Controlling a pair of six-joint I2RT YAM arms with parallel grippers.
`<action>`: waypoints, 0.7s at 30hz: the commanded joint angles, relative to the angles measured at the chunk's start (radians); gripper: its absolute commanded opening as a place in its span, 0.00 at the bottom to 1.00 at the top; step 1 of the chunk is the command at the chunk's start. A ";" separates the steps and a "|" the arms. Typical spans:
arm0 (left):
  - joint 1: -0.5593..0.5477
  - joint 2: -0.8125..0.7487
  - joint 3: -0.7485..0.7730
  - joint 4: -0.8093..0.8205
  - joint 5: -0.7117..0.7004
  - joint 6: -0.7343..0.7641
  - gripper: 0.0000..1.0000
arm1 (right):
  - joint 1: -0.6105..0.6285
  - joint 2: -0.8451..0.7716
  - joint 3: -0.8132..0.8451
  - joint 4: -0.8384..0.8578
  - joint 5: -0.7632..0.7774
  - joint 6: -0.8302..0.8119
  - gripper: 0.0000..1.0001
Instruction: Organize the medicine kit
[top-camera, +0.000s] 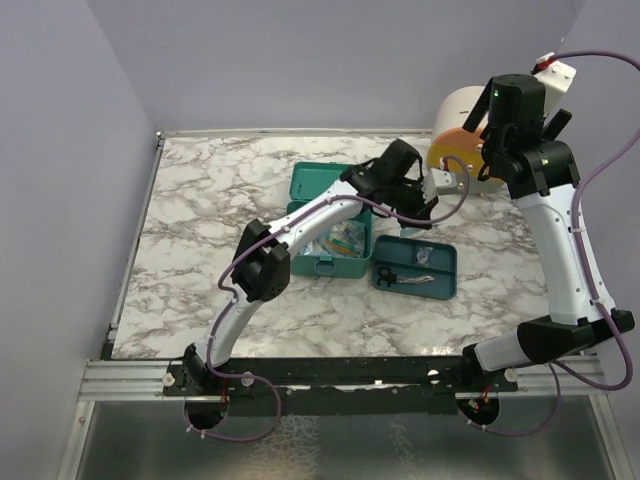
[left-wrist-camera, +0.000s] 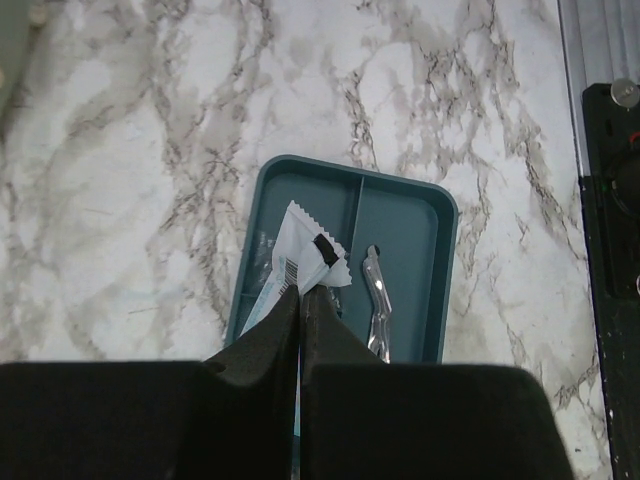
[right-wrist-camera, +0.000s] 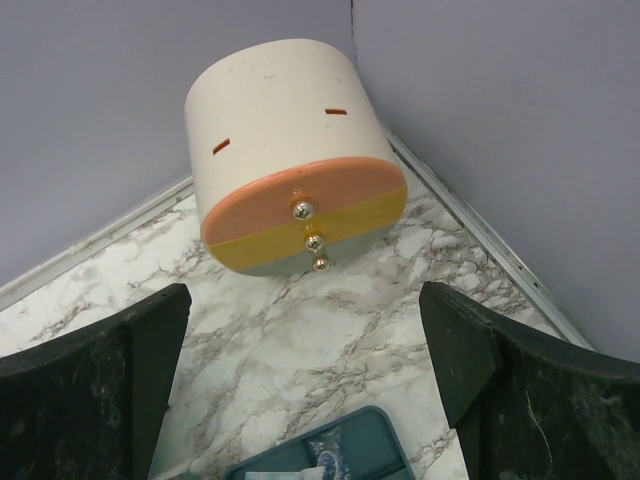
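Because your left claw (left-wrist-camera: 302, 295), shut tight, pinches only the edge of the white packet (left-wrist-camera: 300, 235) above the shallow tray (left-wrist-camera: 405, 260), it may slip free before reaching the medicine kit (top-camera: 335, 267), mid-tabletop (top-camera: 200, 200) beside that tray. Right claw (right-wrist-camera: 305, 330): wide open, empty.

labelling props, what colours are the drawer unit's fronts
Orange over yellow, grey sliver below, on the cream drawer unit; best in the right wrist view.
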 joint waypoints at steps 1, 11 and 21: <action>-0.030 0.051 -0.052 0.106 -0.078 -0.023 0.00 | -0.015 -0.011 -0.008 -0.014 -0.046 -0.006 1.00; -0.040 0.136 -0.065 0.155 -0.182 0.019 0.00 | -0.058 -0.041 -0.049 0.008 -0.083 -0.047 1.00; -0.041 0.047 -0.222 0.132 -0.190 0.043 0.00 | -0.091 -0.064 -0.091 0.024 -0.114 -0.043 1.00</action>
